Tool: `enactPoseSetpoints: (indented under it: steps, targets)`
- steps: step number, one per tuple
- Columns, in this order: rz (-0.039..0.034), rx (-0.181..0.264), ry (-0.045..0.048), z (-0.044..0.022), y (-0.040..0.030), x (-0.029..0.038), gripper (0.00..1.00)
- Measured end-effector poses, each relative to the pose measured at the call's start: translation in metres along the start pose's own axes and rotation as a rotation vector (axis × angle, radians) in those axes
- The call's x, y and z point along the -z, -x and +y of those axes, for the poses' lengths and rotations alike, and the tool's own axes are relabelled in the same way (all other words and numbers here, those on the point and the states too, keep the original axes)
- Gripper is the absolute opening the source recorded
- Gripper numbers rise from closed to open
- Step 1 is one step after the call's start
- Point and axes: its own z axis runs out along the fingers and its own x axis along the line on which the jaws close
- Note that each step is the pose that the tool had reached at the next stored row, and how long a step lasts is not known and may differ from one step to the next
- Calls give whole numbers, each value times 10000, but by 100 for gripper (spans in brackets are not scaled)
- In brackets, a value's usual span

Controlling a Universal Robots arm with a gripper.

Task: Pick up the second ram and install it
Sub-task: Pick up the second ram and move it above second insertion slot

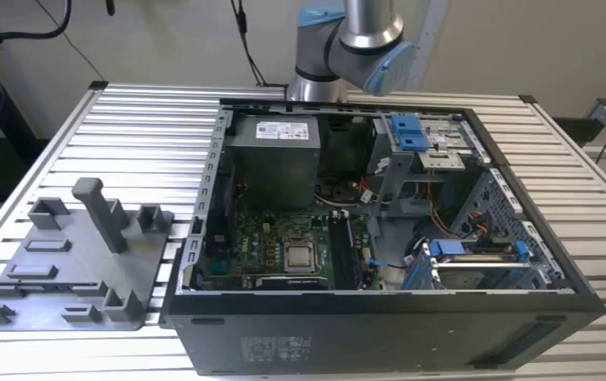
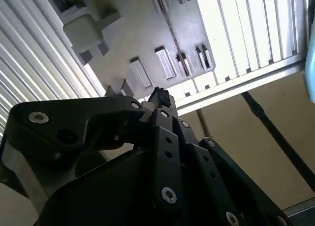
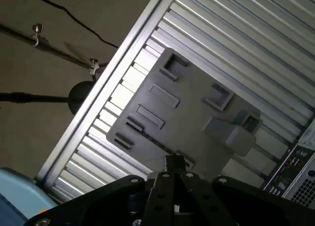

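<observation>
Evidently the job has barely begun: the second ram [image 1: 44, 283] lies as a thin dark strip in the grey fixture [image 1: 70, 266], close to its near edge, not yet lifted or seated. The fixture sits on the slatted surface [image 1: 144, 127], at the exterior view's left of the computer case [image 1: 388, 333]. In the first wrist view the end effector [image 3: 174, 163] hangs above that fixture, tips pointing down, fingers pinched together on nothing visible. The arm [image 1: 350, 48] rises behind the case's far wall

The exterior view looks down on the whole desk [image 1: 134, 135]; both wrist views peer past the claw [image 2: 158, 95] [image 3: 174, 162] at the grey tray [image 1: 70, 262] [image 2: 142, 34] [image 3: 187, 117]
</observation>
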Motion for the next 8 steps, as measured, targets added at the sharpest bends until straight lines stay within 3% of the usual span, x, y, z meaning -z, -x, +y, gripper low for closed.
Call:
enactPoseSetpoints:
  steps: [8]
  targets:
    - [59, 1239, 14, 0, 0, 0, 11]
